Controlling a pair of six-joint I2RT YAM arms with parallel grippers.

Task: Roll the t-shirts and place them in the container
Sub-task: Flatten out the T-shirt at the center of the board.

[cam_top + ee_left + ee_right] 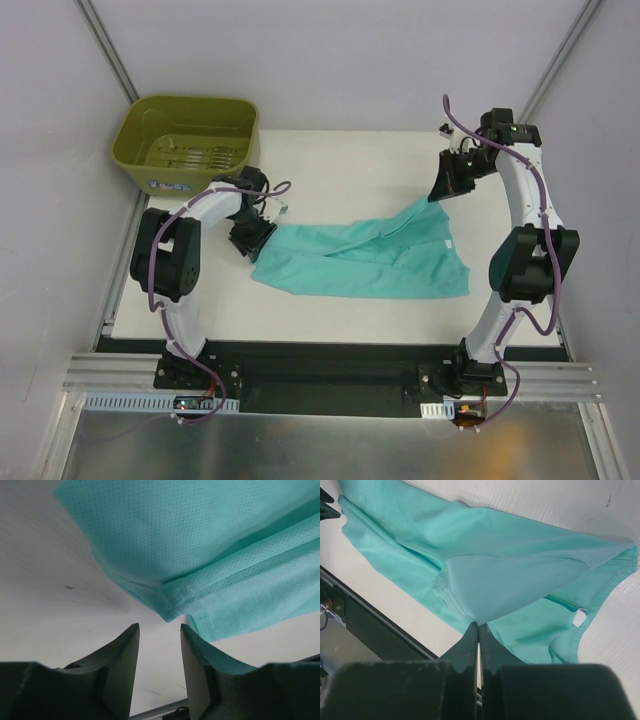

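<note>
The teal-green t-shirt (365, 258) lies crumpled across the middle of the white table, partly folded over itself. My right gripper (441, 192) is shut on a fold of the t-shirt (495, 570) and holds that corner lifted at the far right. My left gripper (247, 243) is open at the shirt's left end; in the left wrist view a hemmed corner of the t-shirt (200, 555) lies just beyond the fingertips (192, 635), and nothing sits between the jaws.
An olive-green plastic tub (186, 140) stands at the table's far left corner. The table's near edge and a black rail (365, 625) run below the shirt. Grey walls enclose the table (330, 170) on three sides.
</note>
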